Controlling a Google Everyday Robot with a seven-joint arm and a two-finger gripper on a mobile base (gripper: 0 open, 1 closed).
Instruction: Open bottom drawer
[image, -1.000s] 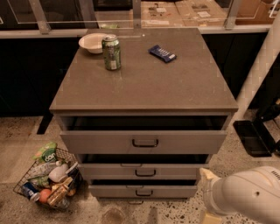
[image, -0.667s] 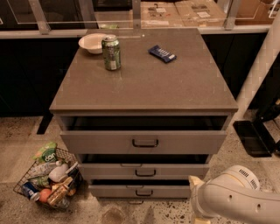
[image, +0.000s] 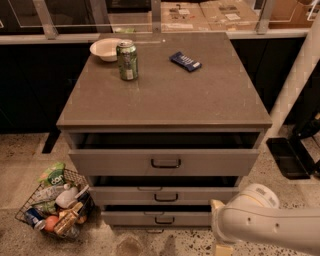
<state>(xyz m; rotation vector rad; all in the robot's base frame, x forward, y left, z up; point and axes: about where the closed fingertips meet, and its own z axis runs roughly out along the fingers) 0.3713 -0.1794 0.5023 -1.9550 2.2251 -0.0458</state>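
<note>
end effector (image: 218, 226) moved L, by btm drawer (image: 145, 218)

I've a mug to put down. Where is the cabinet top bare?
The front half of the cabinet top is bare, also right of the blue packet. Back-left is crowded: bowl, green can. The gripper sits low, by the bottom drawer.
</note>
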